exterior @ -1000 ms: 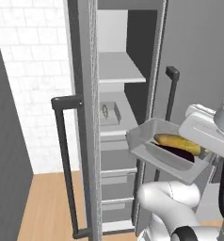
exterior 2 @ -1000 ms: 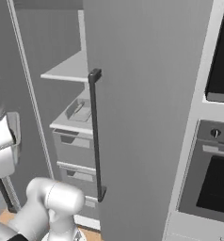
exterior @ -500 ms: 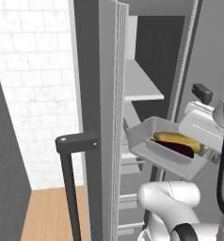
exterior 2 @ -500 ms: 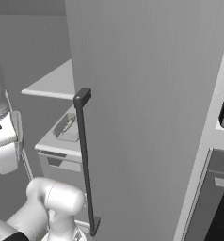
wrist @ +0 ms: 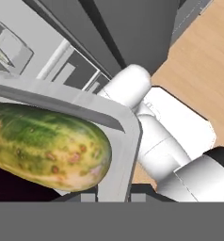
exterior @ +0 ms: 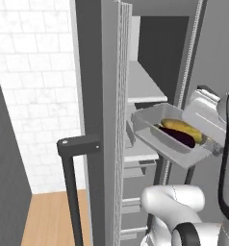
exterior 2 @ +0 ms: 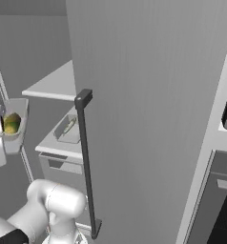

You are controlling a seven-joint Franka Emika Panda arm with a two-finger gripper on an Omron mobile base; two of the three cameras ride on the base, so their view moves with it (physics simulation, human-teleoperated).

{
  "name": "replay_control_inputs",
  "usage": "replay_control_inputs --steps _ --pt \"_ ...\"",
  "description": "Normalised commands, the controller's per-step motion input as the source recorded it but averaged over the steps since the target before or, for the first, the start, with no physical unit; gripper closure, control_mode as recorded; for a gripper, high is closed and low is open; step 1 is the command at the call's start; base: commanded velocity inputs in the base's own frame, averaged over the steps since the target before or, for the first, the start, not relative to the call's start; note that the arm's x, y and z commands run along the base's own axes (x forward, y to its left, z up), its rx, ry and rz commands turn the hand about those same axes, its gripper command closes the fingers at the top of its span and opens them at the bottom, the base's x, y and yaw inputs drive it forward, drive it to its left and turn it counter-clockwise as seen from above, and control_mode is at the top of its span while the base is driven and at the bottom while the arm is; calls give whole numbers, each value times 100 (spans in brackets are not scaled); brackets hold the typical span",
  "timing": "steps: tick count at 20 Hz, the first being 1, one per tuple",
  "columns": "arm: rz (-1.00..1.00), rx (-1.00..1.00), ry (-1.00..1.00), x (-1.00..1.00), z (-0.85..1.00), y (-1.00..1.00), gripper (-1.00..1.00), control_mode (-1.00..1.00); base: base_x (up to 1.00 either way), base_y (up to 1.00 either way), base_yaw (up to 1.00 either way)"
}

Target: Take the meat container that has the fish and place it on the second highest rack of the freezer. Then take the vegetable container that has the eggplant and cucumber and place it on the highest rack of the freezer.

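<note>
- Where the gripper [exterior: 213, 144] meets the vegetable container [exterior: 155, 137] at its near right end, the jaws are hidden, so I cannot tell their grip.
- The container hangs in the air, tilted, beside the open freezer [exterior: 150, 91].
- Cucumber [exterior: 184, 129] and eggplant [exterior: 176, 138] lie side by side along the tray's length.
- On a lower shelf inside sits the meat container [exterior 2: 67, 128].

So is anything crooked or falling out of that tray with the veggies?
Nothing has spilled. The tray hangs in the air at the pincer, tipped so its outer end sits higher, in front of the open freezer. The cucumber and eggplant lie side by side inside it.
</note>
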Motion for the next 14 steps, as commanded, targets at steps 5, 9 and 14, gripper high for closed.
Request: replay_control_inputs --steps 5,9,14 --pt "-36 0 -2 74 15 33 100 -100 0 0 0" --pt "-19 0 -9 79 6 35 100 -100 0 0 0" --pt "-2 0 -10 95 0 32 100 -100 0 0 0"
